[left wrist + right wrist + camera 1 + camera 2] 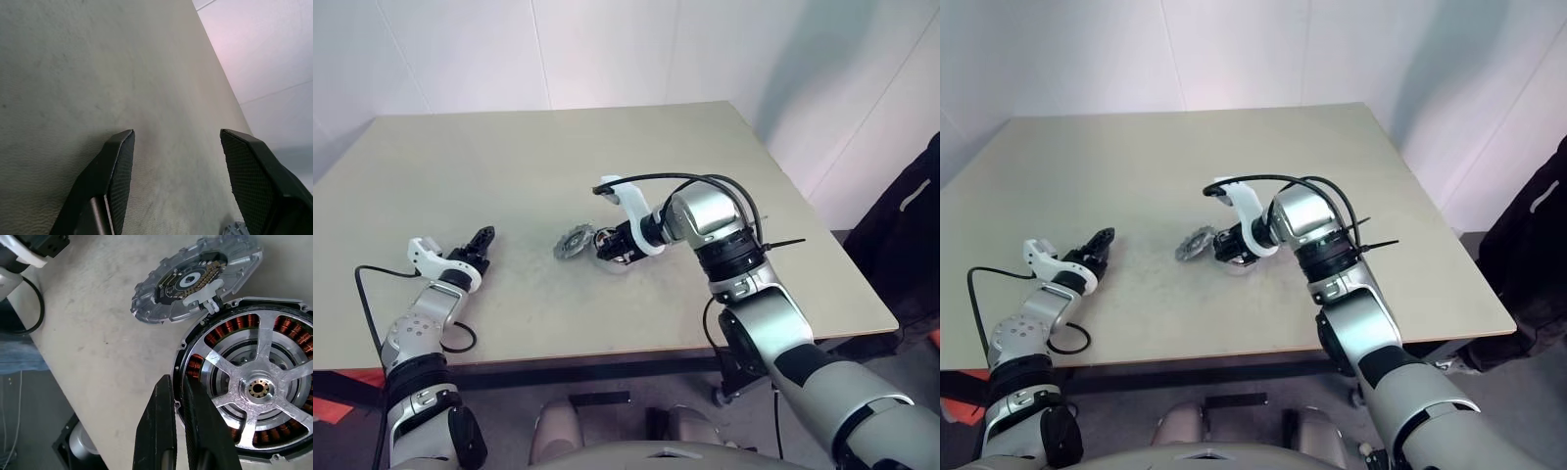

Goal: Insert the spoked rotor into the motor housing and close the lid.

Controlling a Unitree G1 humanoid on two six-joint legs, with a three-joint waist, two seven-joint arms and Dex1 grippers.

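The motor housing (230, 328), a dark ring lined with copper coils, lies on the table near its middle. Inside it sits the spoked rotor (259, 387), silver spokes and hub facing up. The lid (195, 279), a silvery-grey disc with a black centre, lies tilted against the housing's rim, on the housing's left in the eye views (574, 242). My right gripper (178, 382) is shut, its tips at the housing's near rim with the rim seen between them. My left gripper (481, 242) stands open over bare table, well left of the lid.
The beige table (509, 157) has free room on all sides of the parts. A black cable (460, 338) loops by my left arm near the front edge. A person in dark clothes (913, 211) stands beyond the table's right edge.
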